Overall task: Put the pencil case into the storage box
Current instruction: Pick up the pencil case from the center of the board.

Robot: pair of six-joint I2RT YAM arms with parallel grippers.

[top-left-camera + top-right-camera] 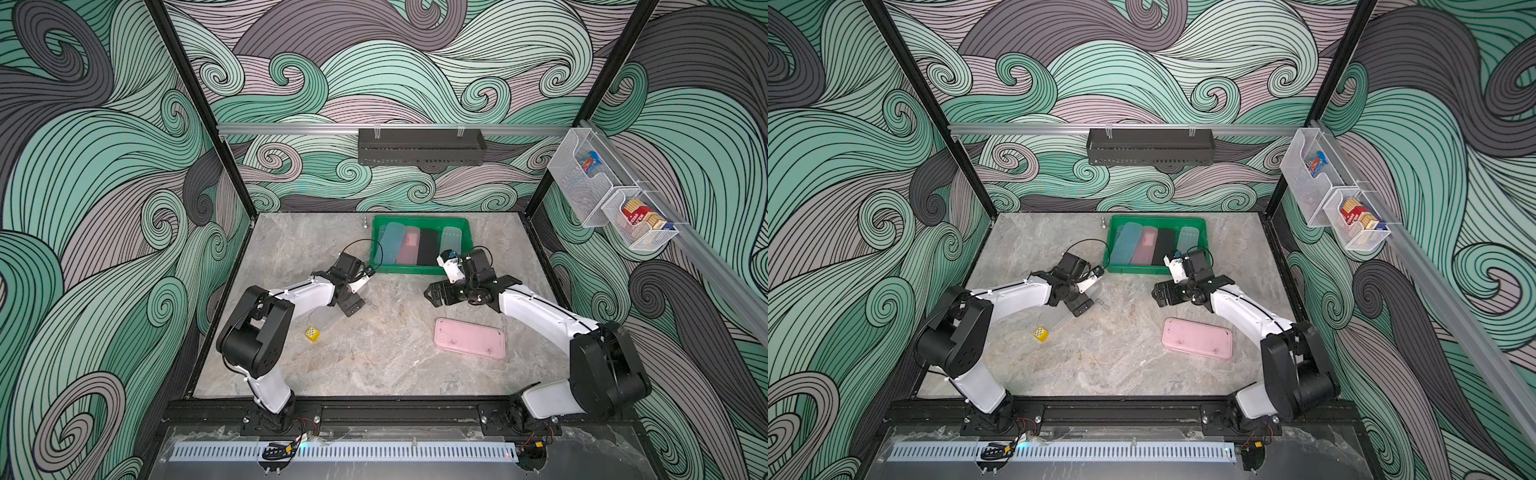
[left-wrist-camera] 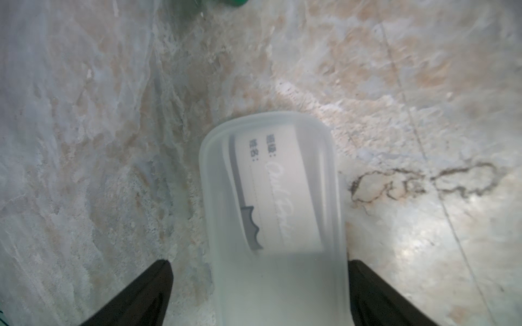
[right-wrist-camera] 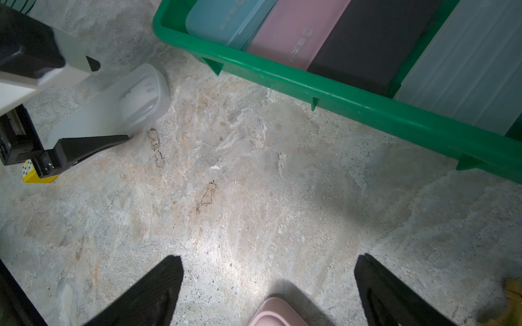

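Left gripper spread, straddling frosted translucent plastic pencil case, which lies flat on marble table, near bright green plastic storage box. Centre jaws, squeeze across narrow width, lift level. 4 cases inside box: likely tight. Right gripper spread, empty.

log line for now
left hand open, straddling clear pencil case | right hand open, empty | storage box holds four cases | pink pencil case on table

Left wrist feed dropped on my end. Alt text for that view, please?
A frosted translucent plastic pencil case with a printed card inside lies flat on the grey-beige marbled tabletop, between the open black jaws of the left gripper.
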